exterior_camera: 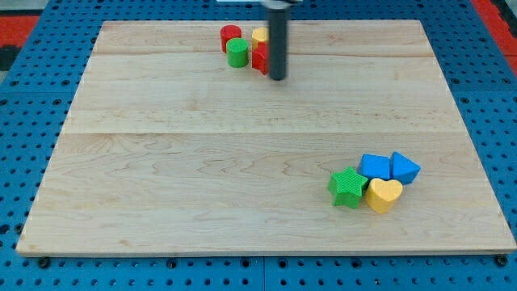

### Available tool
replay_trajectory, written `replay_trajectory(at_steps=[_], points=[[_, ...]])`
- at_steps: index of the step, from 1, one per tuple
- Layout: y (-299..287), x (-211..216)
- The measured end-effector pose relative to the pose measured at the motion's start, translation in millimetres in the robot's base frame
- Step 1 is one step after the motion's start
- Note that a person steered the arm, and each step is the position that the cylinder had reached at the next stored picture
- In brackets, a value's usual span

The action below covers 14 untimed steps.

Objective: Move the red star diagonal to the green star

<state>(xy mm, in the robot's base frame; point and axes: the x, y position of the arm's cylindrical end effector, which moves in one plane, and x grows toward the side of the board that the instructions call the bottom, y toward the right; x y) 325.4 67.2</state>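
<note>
So I count two reds, two greens, two yellows, two blues; no pincer here, my tip touches the red block.

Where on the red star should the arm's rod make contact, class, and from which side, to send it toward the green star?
There is no hand, so it must be pushed. My tip sits at the red star, hiding part of it. The green star lies toward the view's bottom right. Probably best to press the red star's upper-left face, from the view's top left, though the green cylinder crowds that side.
</note>
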Motion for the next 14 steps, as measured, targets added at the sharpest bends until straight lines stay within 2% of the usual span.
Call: replay_trajectory(at_steps=[1, 2, 3, 4, 6, 7, 9, 10, 11, 13, 14], points=[[50, -31], [10, -78], [-44, -77], [-69, -80], [-52, -116], [-54, -117], [-55, -68], [-38, -102], [-46, -132], [-105, -110], [-109, -108]])
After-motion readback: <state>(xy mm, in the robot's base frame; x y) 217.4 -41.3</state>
